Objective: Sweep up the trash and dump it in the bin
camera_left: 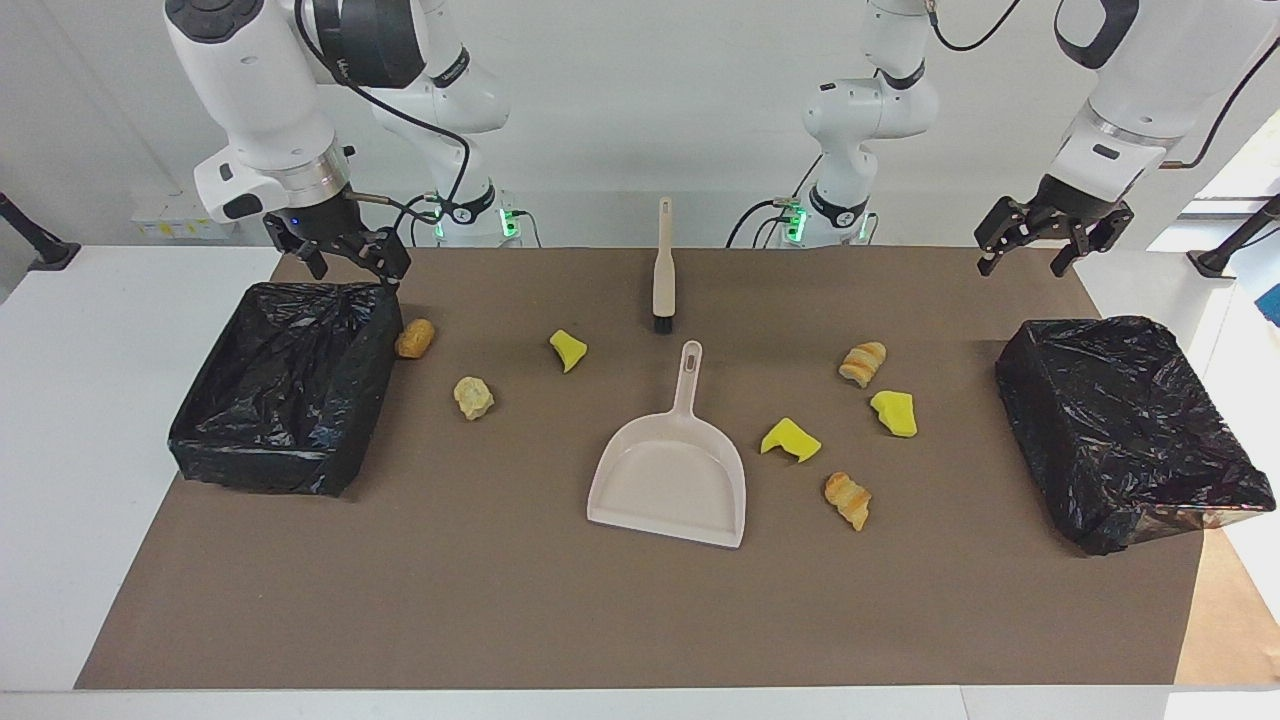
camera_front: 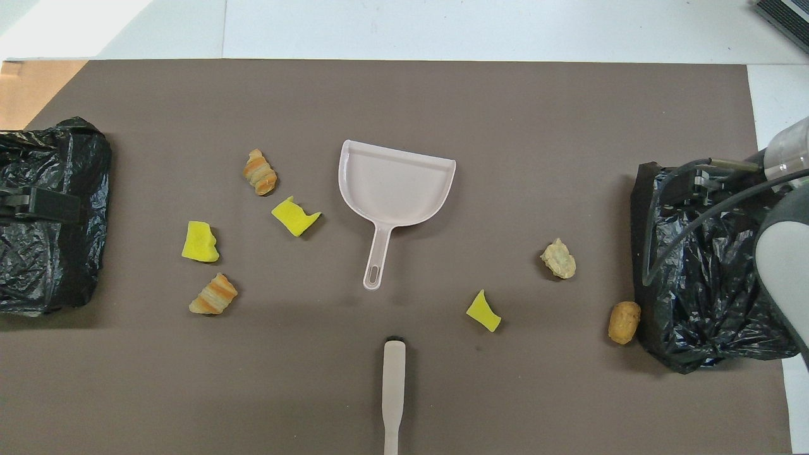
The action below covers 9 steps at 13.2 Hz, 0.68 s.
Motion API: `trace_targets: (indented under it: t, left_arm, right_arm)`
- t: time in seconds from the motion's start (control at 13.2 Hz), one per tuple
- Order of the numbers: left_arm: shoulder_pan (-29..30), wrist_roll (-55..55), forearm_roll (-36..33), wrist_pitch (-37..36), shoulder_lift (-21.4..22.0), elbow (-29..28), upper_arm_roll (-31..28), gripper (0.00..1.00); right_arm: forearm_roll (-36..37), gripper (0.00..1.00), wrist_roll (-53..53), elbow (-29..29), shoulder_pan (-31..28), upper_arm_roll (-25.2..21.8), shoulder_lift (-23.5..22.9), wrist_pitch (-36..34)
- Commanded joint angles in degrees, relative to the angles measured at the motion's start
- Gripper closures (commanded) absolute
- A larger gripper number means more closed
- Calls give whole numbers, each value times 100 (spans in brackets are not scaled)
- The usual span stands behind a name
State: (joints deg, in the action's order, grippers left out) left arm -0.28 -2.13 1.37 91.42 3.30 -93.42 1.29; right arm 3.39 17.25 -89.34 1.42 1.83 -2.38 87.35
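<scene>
Several pieces of trash lie on the brown mat: yellow sponge chunks [camera_left: 568, 349] [camera_left: 790, 440] [camera_left: 895, 413], croissant-like pieces [camera_left: 862, 363] [camera_left: 848, 499], a tan lump [camera_left: 473, 397] and a brown piece [camera_left: 415, 338] beside one bin. A black-bagged bin [camera_left: 260, 465] stands at the right arm's end, and my right gripper [camera_left: 355, 270] hangs open over its rim. The left gripper [camera_left: 1022, 265] is open and empty above the bin [camera_left: 1130, 420] at the left arm's end. From overhead, the same sponge chunks [camera_front: 294, 217] and tan lump [camera_front: 559, 259] flank the dustpan.
A beige dustpan [camera_left: 670, 480] lies mid-mat with its handle toward the robots. A beige hand brush [camera_left: 663, 270] lies nearer the robots, bristles toward the pan. White table surrounds the mat.
</scene>
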Motion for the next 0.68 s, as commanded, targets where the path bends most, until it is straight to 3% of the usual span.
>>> trace_targets:
  t: [0.0, 0.61]
  left_arm:
    - [36, -86, -58, 148, 162, -221, 12, 0]
    - [-42, -42, -50, 148, 188, -168, 21, 0]
  right_arm:
    - [-145, 0, -169, -102, -115, 1, 89, 36]
    - [-145, 0, -160, -102, -133, 10, 89, 28]
